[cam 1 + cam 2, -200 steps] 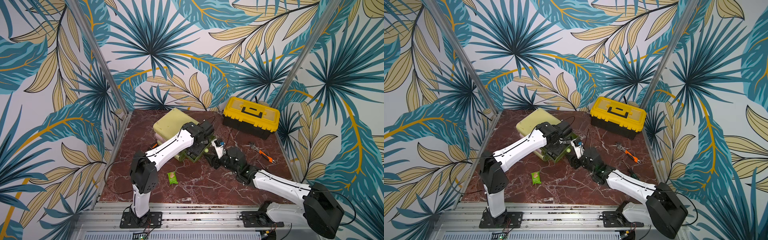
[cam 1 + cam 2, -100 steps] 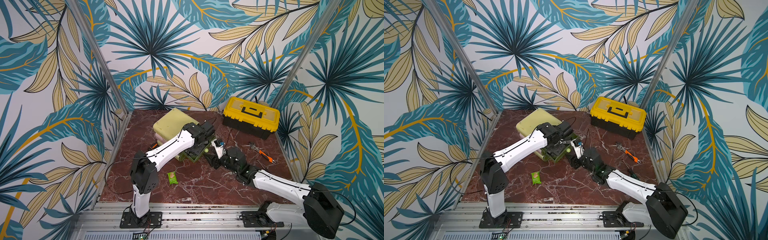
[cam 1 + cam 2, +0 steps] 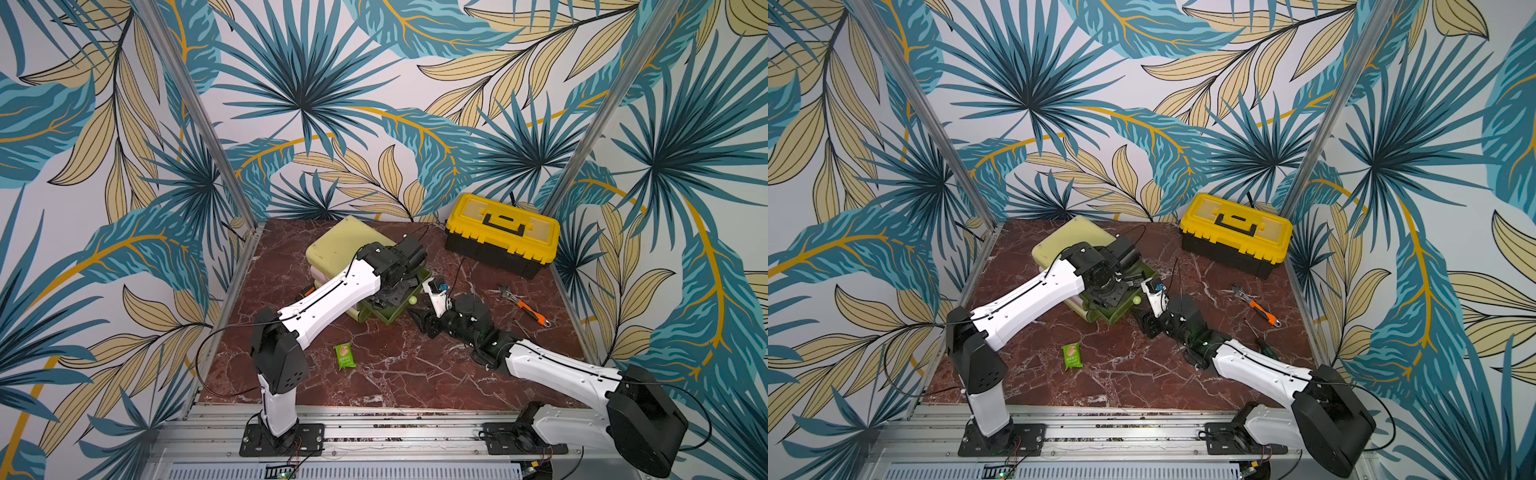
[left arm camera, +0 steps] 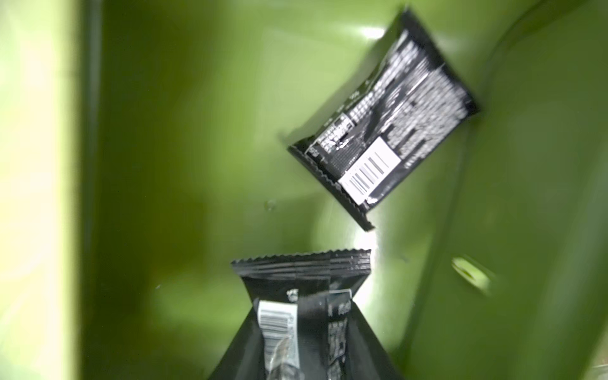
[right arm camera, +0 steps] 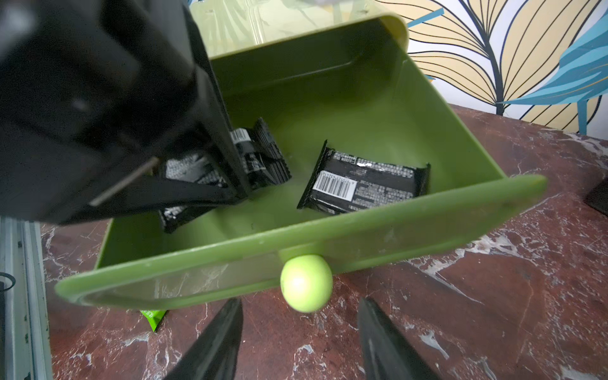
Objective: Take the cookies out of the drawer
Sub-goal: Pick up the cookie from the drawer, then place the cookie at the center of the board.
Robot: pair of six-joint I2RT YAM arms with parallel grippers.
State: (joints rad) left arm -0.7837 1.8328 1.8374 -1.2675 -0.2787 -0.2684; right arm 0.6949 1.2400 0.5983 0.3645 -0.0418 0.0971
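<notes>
The left arm (image 3: 1034, 299) reaches from lower left into the open green drawer (image 3: 1116, 316) at centre. The right gripper (image 3: 1144, 316) sits just right of its knob (image 3: 1136, 300). Below, a green cookie packet (image 3: 1072, 356) lies on the marble surface (image 3: 1142, 374). The yellow toolbox (image 3: 1237, 232) and orange-handled wrench (image 3: 1260, 311) lie at right.

Our left arm (image 3: 332, 297) rises from its base, bends sharply, and stretches its white forearm forward toward the middle. Its wrist is bent steeply downward. Our left hand (image 5: 235, 195) points down, its fingers (image 5: 184, 194) closed on a black packet (image 4: 299, 273) and pinching its middle. Our right arm (image 3: 557, 370) lies low, stretched forward and inward toward the left one. Our right hand (image 5: 299, 304) sits well above the tabletop (image 5: 493, 296) with its fingers (image 5: 217, 345) spread wide apart. The two hands are near each other.
</notes>
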